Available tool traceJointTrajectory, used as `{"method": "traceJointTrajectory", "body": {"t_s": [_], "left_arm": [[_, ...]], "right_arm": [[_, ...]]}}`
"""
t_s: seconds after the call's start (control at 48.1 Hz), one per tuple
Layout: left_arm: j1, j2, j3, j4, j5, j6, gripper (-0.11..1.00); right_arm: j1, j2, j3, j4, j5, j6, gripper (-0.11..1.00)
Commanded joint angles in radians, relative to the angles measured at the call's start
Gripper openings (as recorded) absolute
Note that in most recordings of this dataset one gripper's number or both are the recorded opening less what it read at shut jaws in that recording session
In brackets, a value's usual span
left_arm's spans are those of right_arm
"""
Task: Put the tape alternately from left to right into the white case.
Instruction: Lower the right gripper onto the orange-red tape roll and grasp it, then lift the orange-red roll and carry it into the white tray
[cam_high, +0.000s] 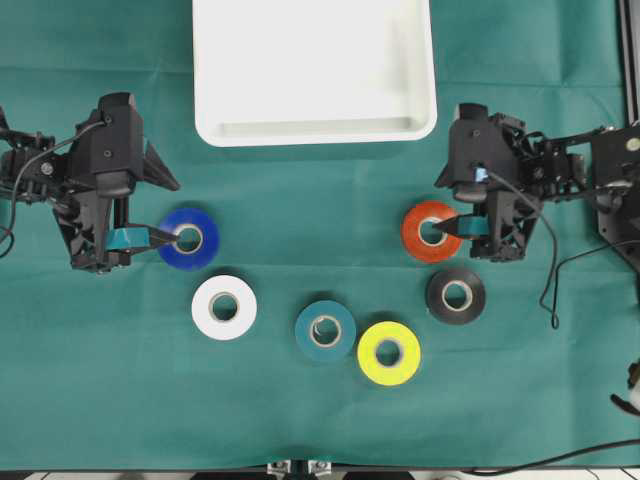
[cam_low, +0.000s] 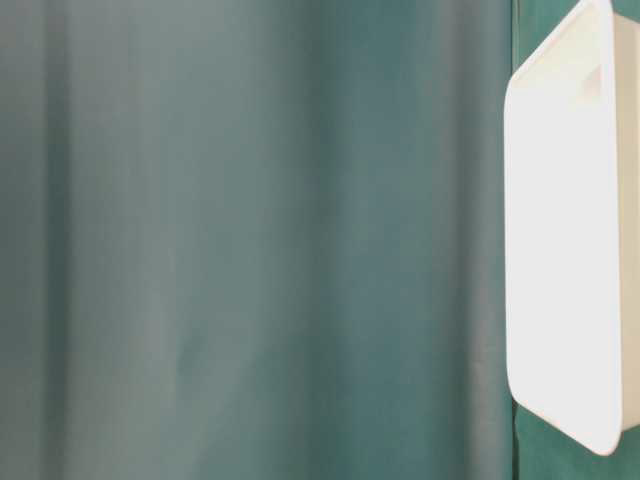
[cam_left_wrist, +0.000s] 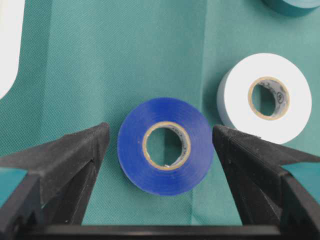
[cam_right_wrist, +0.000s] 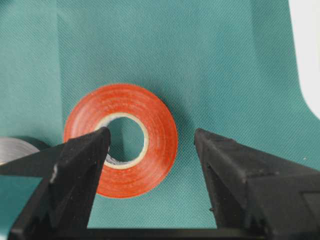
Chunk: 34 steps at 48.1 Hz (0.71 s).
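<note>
Green cloth covers the desk (cam_high: 120, 400) across the whole overhead view. The white case (cam_high: 315, 135) lies at the upper middle of that frame, nothing inside it; its rim also shows at the right edge of the table-level view.

Six rolls of tape lie flat on the cloth below the case, none in it: the blue roll (cam_high: 189, 238) at centre left, the white roll (cam_high: 224, 307) just below and right of it, the teal roll (cam_high: 325, 330) and the yellow roll (cam_high: 389, 352) touching or nearly so at lower middle, the black roll (cam_high: 456, 295) right of centre, the red-orange roll (cam_high: 431, 230) just above it.

The left hand (cam_left_wrist: 160, 137) stands wide, one finger on each side of the blue roll with cloth visible in both gaps; no contact.

The right hand (cam_right_wrist: 152, 137) is likewise wide. In the right wrist view its left finger overlaps the red-orange roll at the core, the other finger stands clear to the right. Whether the first finger touches the roll cannot be told; nothing is gripped
</note>
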Motion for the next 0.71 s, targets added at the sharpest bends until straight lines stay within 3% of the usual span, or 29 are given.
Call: {"method": "traceJointTrajectory", "body": {"t_s": [0.0,0.686], "left_arm": [[-0.003,-0.015,-0.008,0.000,-0.005,0.000,0.61],[-0.003,-0.015,-0.003,0.002,-0.005,0.000,0.61]], "right_arm": [[0.003,0.017,-0.014,-0.002,-0.017,0.002,0.77],[-0.011,0.206,-0.069,-0.021,-0.034,0.002,0.76]]}}
